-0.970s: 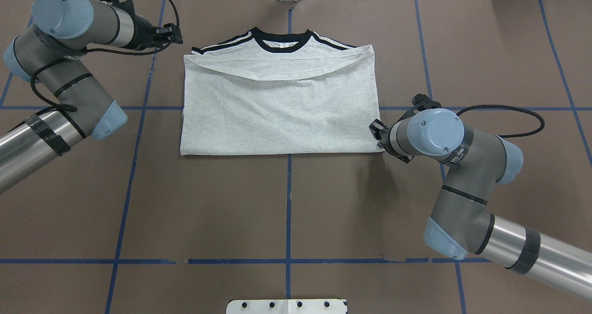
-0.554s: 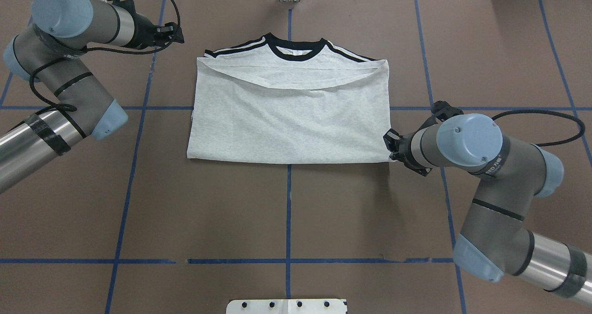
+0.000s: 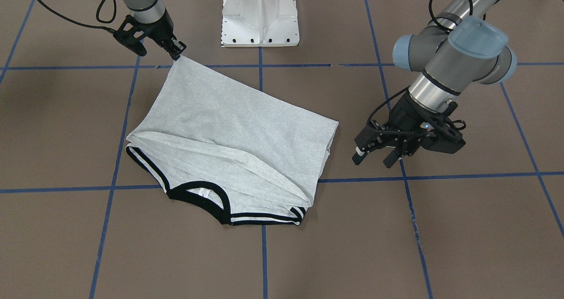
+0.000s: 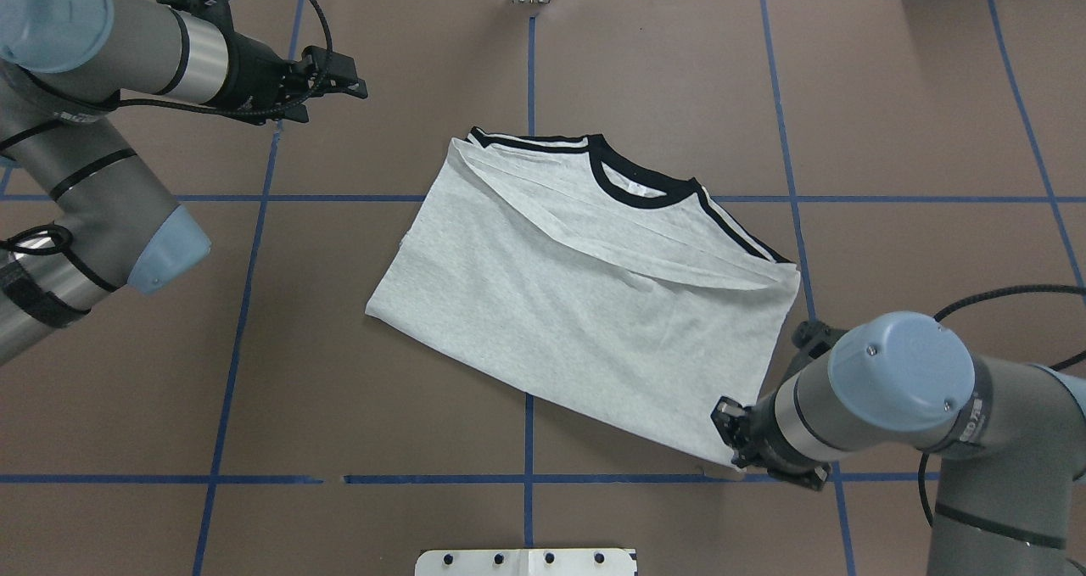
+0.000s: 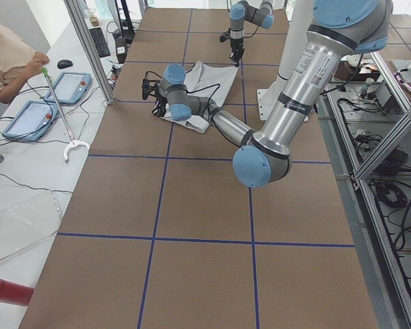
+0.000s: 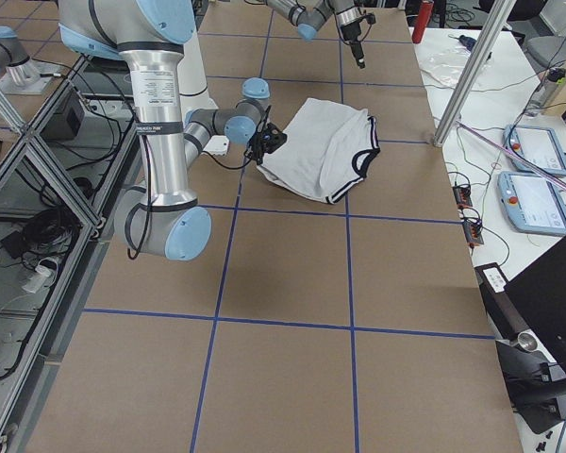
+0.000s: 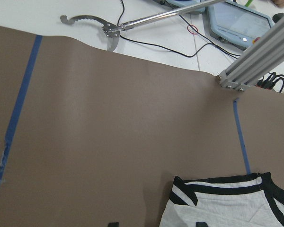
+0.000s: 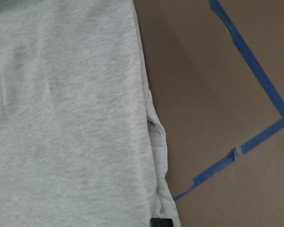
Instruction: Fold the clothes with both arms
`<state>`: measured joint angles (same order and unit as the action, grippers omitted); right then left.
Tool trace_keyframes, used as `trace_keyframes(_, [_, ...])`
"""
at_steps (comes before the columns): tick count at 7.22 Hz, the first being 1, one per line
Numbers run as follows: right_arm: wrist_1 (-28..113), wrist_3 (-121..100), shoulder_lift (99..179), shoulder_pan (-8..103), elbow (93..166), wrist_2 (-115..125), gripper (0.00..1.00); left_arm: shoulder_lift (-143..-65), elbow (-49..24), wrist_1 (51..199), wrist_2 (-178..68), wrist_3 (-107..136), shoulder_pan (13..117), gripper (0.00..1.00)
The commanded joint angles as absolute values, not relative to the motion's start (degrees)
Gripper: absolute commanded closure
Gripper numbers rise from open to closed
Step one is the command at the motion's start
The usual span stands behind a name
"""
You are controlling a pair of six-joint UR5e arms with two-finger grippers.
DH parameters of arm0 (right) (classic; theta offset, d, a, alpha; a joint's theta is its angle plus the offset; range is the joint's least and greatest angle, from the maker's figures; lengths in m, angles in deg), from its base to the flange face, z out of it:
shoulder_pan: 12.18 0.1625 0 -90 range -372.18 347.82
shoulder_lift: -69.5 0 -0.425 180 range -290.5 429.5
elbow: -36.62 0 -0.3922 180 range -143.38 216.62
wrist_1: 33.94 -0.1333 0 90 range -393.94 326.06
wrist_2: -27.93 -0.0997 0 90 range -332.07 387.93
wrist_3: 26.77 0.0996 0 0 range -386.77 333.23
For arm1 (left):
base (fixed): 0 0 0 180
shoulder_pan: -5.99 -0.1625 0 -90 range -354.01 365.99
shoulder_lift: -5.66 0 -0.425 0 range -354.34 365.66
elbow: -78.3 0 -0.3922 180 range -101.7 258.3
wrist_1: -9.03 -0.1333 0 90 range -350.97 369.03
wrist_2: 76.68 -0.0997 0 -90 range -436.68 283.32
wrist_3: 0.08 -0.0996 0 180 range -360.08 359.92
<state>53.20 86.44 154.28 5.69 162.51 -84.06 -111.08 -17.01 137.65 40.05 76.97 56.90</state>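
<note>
T-shirt [image 4: 577,313] is folded flat on the table [image 4: 339,389], about mid-table and mostly on the robot's right of the centre blue tape [image 4: 529,75] line. In the overhead view it sits skewed to the tape grid. The long axis runs diagonally from far-left to near-right. The collar [image 4: 607,177] edge faces away from the robot and toward its right.

Fabric is a light heather-grey knit, matte, with a few soft creases. The collar is a black ribbed band, and black double stripes [image 4: 526,140] run along the shoulder edge. The hem [image 3: 220,156] is doubled up toward the collar and lies as a shallow slanted band below it. The outline is roughly rectangular, with the near-right corner drawn out to a point.

right gripper [image 4: 734,444] is clamped on that near-right corner. In the right wrist view its black fingertips [image 8: 161,222] sit on the cloth edge.

left gripper [image 3: 373,158] has its fingers spread and holds nothing. It is over the far-left part of the table, clear of the shirt.

The table surface is brown and matte, with a grid of blue tape lines.
</note>
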Motion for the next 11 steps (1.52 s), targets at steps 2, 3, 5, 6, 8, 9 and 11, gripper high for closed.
trace_keyframes(2, [53.6, 89.2, 160.6, -8.0, 169.0, -85.8, 1.0, -107.6, -27.0, 129.7, 44.2, 84.3, 52.5, 0.01])
trace_keyframes(3, [53.6, 89.3, 161.6, -10.4, 170.5, -85.8, 0.99, -106.8, -27.1, 128.8, 45.0, 85.9, 49.8, 0.01])
trace_keyframes(5, [53.6, 90.1, 161.9, -13.0, 171.2, -85.2, 0.67, -106.4, -27.1, 127.4, 44.8, 92.0, 46.8, 0.01])
trace_keyframes(6, [53.6, 90.2, 161.6, -8.5, 171.4, -85.3, 0.01, -106.2, -27.1, 127.2, 44.5, 94.2, 44.7, 0.01])
trace_keyframes(8, [53.6, 89.8, 156.3, 7.2, 169.9, -85.3, 0.0, -106.1, -27.1, 126.6, 38.8, 101.8, 36.1, 0.02])
trace_keyframes(9, [53.5, 89.3, 153.4, 15.0, 166.8, -85.3, 0.0, -106.2, -27.2, 122.8, 37.6, 103.2, 33.9, 0.02])
trace_keyframes(11, [53.1, 84.8, 151.3, 20.4, 163.9, -85.1, 0.0, -106.1, -26.6, 119.9, 33.6, 105.7, 29.3, 0.06])
